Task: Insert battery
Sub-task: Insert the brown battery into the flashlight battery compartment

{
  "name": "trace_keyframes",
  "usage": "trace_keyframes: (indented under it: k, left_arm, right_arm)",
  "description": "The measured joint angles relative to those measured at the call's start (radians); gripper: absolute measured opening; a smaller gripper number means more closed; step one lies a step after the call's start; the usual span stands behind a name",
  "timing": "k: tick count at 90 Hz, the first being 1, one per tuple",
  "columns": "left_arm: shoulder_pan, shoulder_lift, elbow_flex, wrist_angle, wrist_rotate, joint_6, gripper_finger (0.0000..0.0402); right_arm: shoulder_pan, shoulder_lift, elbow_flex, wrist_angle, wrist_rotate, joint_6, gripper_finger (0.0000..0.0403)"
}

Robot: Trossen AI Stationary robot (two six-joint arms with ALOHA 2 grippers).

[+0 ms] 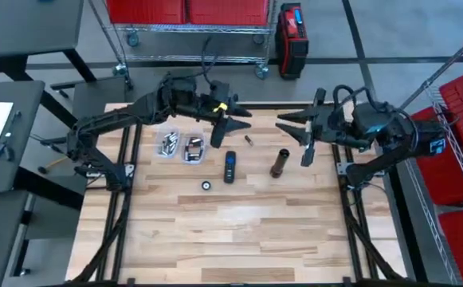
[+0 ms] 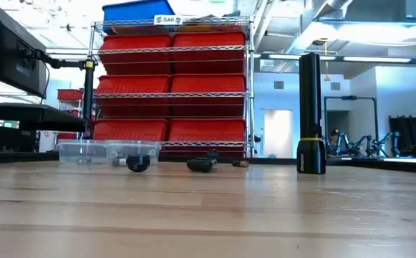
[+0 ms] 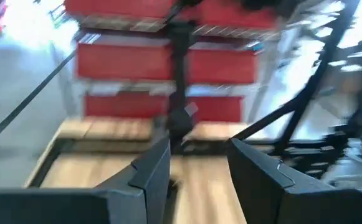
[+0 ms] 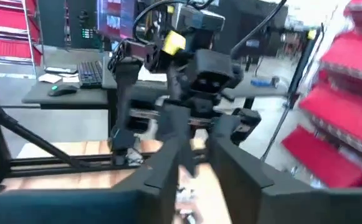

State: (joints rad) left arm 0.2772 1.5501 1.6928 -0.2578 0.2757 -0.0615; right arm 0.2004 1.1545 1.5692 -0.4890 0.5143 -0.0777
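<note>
A small battery (image 1: 248, 141) lies on the wooden table, also seen in the low view (image 2: 240, 163). A dark flashlight body (image 1: 279, 163) stands upright on its end (image 2: 311, 115). A black remote (image 1: 229, 166) lies flat beside a small round cap (image 1: 206, 186). My left gripper (image 1: 231, 127) hovers open above the table, just beyond the remote's far end. My right gripper (image 1: 292, 135) hovers open near the flashlight body's far side. The two face each other, and neither has anything between its fingers (image 3: 196, 171) (image 4: 199, 168).
Two clear tubs (image 1: 167, 144) (image 1: 193, 148) holding batteries stand left of the remote. The near half of the table (image 1: 239, 239) is bare wood. A wire rack with red bins (image 2: 172, 93) stands beyond the far edge.
</note>
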Motion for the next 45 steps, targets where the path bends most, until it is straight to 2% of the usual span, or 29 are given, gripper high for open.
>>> trace_keyframes:
  k: [21,45]
  left_arm:
    - [0.05,0.015,0.0,-0.18,-0.217,0.084,0.0138]
    - [0.115,0.059,0.0,-0.312,-0.211,0.07,0.0138]
  right_arm:
    - [-0.027,-0.047,0.0,-0.12,0.02,0.148,0.0177]
    - [-0.139,-0.048,0.0,-0.269,0.021,0.312,0.0203]
